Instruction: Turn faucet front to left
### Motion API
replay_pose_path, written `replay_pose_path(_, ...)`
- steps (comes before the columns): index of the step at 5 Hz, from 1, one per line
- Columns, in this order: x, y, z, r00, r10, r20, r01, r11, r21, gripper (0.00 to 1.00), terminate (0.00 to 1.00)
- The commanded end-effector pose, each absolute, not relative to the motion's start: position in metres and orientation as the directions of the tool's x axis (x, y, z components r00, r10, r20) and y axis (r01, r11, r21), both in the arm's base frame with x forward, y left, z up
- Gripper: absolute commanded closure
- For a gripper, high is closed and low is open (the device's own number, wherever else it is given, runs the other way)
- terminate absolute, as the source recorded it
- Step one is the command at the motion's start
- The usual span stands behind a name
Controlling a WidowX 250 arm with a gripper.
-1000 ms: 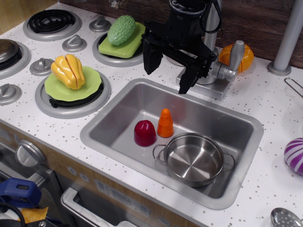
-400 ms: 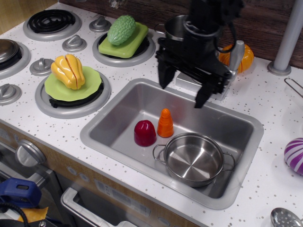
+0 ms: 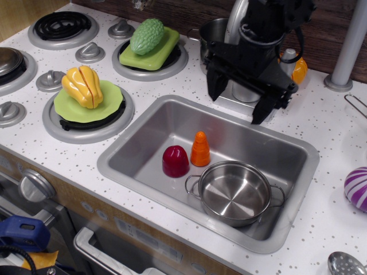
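The black claw hangs over the back rim of the sink in the upper middle of the frame, its two fingers spread wide apart and grasping nothing — one fingertip points down on the left, the other on the right, near the sink's far edge. Between and behind the fingers stands the silver-grey faucet: its cylindrical body and flat base show in the gap, and part of the curved spout rises at the top of the frame beside the arm. The arm hides much of the faucet, so which way the spout points cannot be told. Just behind the claw sit a steel pot and, to the right, an orange toy pumpkin, partly covered.

Inside the sink lie a dark red toy, an orange carrot-shaped toy just beside it, and a small steel pan with two handles — toward the lower right of the basin.

On the white speckled desk to the left, a yellow pepper-like toy rests on a green plate over a burner, and a green bumpy gourd lies on a green tray. A grey upright pole stands at the upper right, and a purple-and-white striped ball sits at the right edge.
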State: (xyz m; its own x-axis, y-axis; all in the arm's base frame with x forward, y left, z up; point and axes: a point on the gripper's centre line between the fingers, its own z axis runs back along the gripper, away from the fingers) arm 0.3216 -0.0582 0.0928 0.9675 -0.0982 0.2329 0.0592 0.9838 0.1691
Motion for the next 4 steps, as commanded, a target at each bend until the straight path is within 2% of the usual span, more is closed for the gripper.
replay_pose_path(1, 0.339, -0.069, 0.112, 0.937, -0.107, 0.331, 0.058, 0.986, 0.154, 0.00, 0.00)
replay_pose_path(4, 0.353, -0.057, 0.122, 0.920, -0.156, 0.361, 0.100, 0.981, 0.169, 0.00, 0.00)
